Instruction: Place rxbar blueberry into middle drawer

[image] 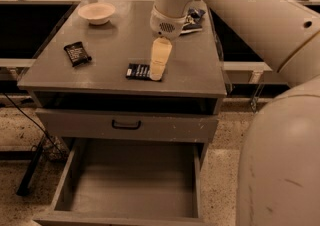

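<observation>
Your end effector (pixel 156 75) hangs tip-down from the arm's wrist over the worktop (pixel 120 35), its tip at the right end of the rxbar blueberry (pixel 137 71). You cannot tell whether it is apart or together, nor whether it touches the bar. The bar lies flat near the worktop's front edge. To its left lies a black wrapper bar (pixel 77 53), with a bowl (pixel 96 12) at the back left. A blue snack bag (pixel 193 19) sits behind the wrist. Below, under a closed drawer front (pixel 165 126), the middle drawer (pixel 130 182) stands pulled out, its floor bare.
</observation>
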`<state>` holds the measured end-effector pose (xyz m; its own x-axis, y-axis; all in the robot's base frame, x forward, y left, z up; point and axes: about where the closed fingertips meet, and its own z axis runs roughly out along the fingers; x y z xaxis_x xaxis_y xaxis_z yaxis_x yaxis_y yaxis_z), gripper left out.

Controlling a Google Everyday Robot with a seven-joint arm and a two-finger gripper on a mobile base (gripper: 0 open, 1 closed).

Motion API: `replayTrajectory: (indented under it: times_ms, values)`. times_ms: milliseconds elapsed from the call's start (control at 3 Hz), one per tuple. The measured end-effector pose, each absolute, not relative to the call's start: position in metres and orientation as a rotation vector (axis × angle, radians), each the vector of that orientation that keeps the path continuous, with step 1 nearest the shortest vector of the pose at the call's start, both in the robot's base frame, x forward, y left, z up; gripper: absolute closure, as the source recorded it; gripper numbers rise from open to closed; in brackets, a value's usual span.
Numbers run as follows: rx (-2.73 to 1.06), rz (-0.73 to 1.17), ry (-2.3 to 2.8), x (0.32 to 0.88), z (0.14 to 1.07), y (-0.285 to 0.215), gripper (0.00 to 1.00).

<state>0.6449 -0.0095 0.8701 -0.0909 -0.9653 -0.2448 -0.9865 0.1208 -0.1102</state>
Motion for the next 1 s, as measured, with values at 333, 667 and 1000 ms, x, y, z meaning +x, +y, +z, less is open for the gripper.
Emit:
replayTrajectory:
  times_ms: [333,667,1000]
  values:
    - [-1.926,0.169,2.180,0.6512,0.8439,-0.0098,0.00]
    - [-1.927,0.168,2.180,0.6513,0.8438,-0.0097,0.00]
    - [-1.927,0.152,2.195,0.6541,0.8413,-0.0073,0.00]
